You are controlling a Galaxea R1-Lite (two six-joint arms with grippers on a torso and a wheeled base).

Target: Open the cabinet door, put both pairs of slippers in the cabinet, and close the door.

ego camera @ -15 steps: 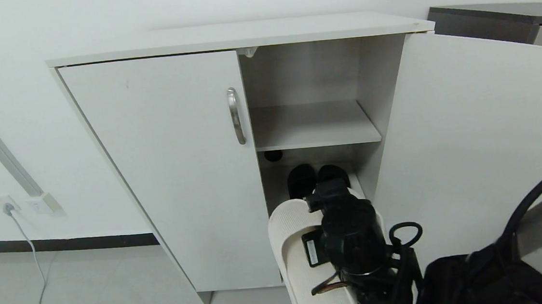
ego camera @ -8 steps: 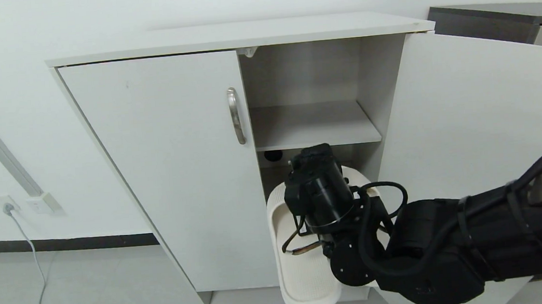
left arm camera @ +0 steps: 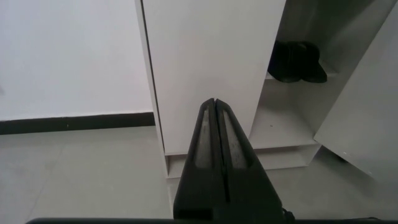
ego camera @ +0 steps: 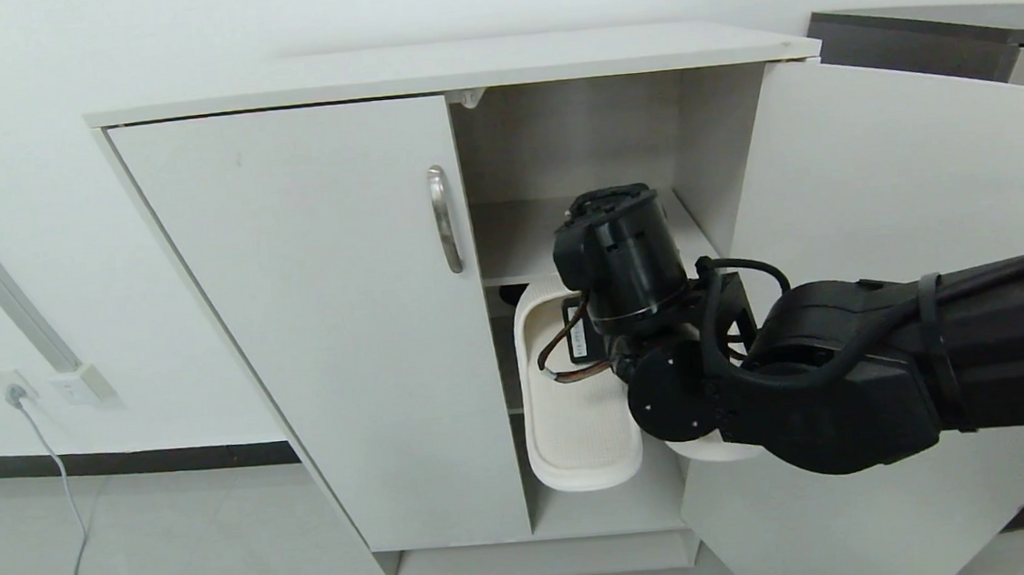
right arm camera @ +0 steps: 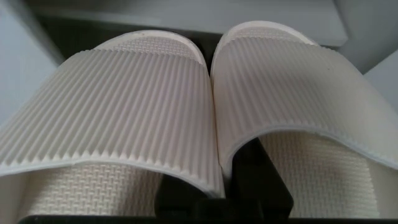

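Observation:
The white cabinet has its left door shut and its right door swung wide open. My right gripper is shut on the pair of cream slippers, pinching their two straps together. The pair hangs in the opening, toes just under the middle shelf and heels above the cabinet floor. A black pair of slippers lies on the lower shelf. My left gripper is shut and empty, low down in front of the shut left door.
A metal handle runs down the shut door's edge. A wall socket with a hanging cable is at the left, and dark grey furniture stands behind the open door. Bare tiled floor lies before the cabinet.
My right arm has carried the cream slippers up and forward, from low in front of the cabinet into its opening. They now hide the black pair in the head view.

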